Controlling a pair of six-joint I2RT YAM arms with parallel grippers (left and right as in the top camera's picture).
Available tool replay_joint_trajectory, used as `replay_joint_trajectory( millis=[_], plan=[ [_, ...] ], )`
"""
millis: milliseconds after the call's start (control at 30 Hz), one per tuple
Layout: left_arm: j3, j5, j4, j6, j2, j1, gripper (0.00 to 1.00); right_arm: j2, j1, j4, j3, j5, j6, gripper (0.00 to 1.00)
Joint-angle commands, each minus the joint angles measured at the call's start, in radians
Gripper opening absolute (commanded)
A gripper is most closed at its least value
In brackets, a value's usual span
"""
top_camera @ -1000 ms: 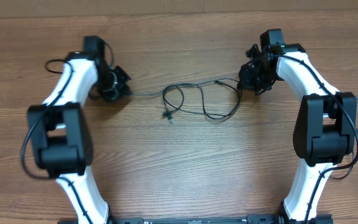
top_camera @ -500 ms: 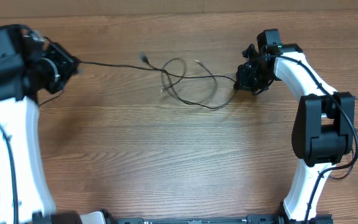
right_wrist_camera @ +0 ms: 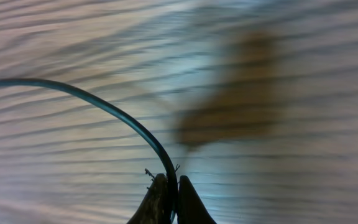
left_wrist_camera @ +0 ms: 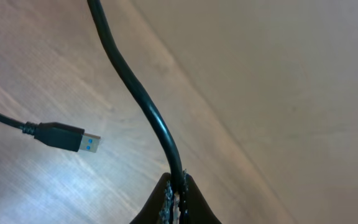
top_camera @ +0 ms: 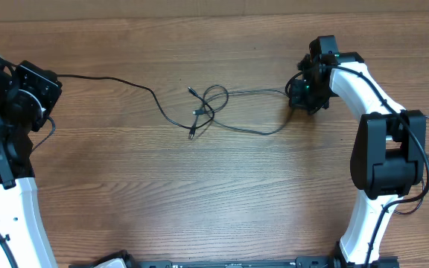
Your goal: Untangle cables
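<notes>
Your left gripper [left_wrist_camera: 179, 188] is pressed shut on one black strand of the cables [top_camera: 208, 108]. Its wrist camera shows the cord rising from between the two fingertips and leaving the frame at the top. Your right gripper [right_wrist_camera: 171, 186] is also pinched on a strand, which curves up and away to the left over the wood grain. Neither pinch can be read from above, where each gripper is only a dark mass, the left one at the far left edge of the table [top_camera: 222, 193] and the right one near the back right. The overhead camera gives you the whole run instead. One strand leads from the left gripper toward the centre, two from the right. Between them, well apart from both grippers, the cords cross in a small loose knot of loops with short plug ends [top_camera: 191, 135] poking out. Only the left wrist view shows a USB plug [left_wrist_camera: 73, 138] with a blue tongue lying flat on the wood, left of the held strand and not touching it. You cannot place that plug in the overhead picture. The left arm is cut off by the frame edge, the right wrist picture is blurred, and how the loops pass over one another is too fine to tell.
</notes>
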Motion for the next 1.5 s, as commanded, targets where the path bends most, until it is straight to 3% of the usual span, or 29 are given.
replay_joint_trajectory(
  millis=[0, 333, 567, 800, 900, 967, 1033, 1133, 1233, 1300, 1467],
  plan=[
    [0.008, -0.024, -0.036, 0.059, 0.041, -0.010, 0.04, -0.030, -0.008, -0.001, -0.006, 0.120, 0.056, 0.04],
    [0.008, -0.024, -0.208, 0.217, 0.344, -0.137, 0.04, -0.030, -0.008, 0.003, -0.006, 0.070, 0.058, 0.04],
    [0.008, -0.039, -0.191, 0.286, 0.579, -0.283, 0.04, -0.030, -0.008, 0.003, -0.006, 0.070, 0.058, 0.04],
    [0.008, -0.051, -0.176, 0.370, 0.663, -0.351, 0.06, -0.030, -0.008, 0.006, -0.006, 0.070, 0.058, 0.04],
    [0.035, -0.124, -0.210, 0.373, 0.660, -0.352, 0.06, -0.030, -0.008, 0.006, -0.006, 0.069, 0.058, 0.04],
    [0.065, -0.183, -0.246, 0.370, 0.660, -0.351, 0.13, -0.030, -0.008, 0.006, -0.006, 0.069, 0.058, 0.04],
    [0.090, -0.210, -0.270, 0.370, 0.660, -0.350, 0.30, -0.030, -0.008, 0.006, -0.006, 0.069, 0.058, 0.04],
    [0.109, -0.236, -0.295, 0.370, 0.660, -0.350, 0.69, -0.030, -0.008, 0.006, -0.006, 0.069, 0.058, 0.04],
    [0.134, -0.285, -0.332, 0.359, 0.660, -0.350, 0.94, -0.030, -0.008, 0.006, -0.006, 0.069, 0.058, 0.04],
    [0.174, -0.289, -0.375, 0.330, 0.660, -0.350, 1.00, -0.030, -0.008, 0.006, -0.006, 0.069, 0.058, 0.04],
    [0.272, -0.175, -0.410, 0.291, 0.660, -0.357, 1.00, -0.030, -0.008, 0.007, -0.006, 0.069, 0.058, 0.04]
  ],
)
